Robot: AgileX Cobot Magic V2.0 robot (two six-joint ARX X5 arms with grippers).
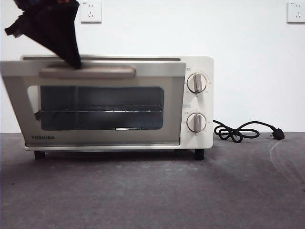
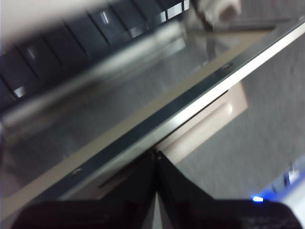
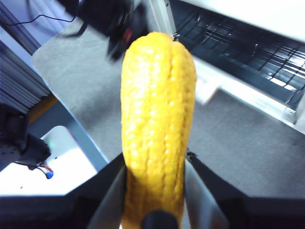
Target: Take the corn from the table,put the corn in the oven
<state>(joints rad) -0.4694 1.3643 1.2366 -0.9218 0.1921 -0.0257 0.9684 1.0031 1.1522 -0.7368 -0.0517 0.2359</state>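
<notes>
The cream-white oven [image 1: 198, 109] stands on the dark grey table [image 1: 152, 191], its glass door [image 1: 95, 138] tilted partly outward. My left gripper [image 1: 74, 62] comes down from the top left, its shut tip resting on the door's top edge just behind the beige handle [image 1: 88, 72]. The left wrist view shows the same tip [image 2: 155, 157] against the door's edge [image 2: 190, 100], with the handle [image 2: 205, 126] beyond. The yellow corn [image 3: 157, 109] stands upright in my right gripper [image 3: 155, 160], held above the table [image 3: 228, 148] and facing the oven's rack [image 3: 248, 62]. The front view does not show this gripper.
A black power cord [image 1: 238, 131] lies coiled to the right of the oven. Two knobs [image 1: 196, 82] sit on its right panel. Wall sockets [image 1: 90, 12] are on the white wall behind. In the right wrist view the table's edge [image 3: 71, 114] runs beside the corn.
</notes>
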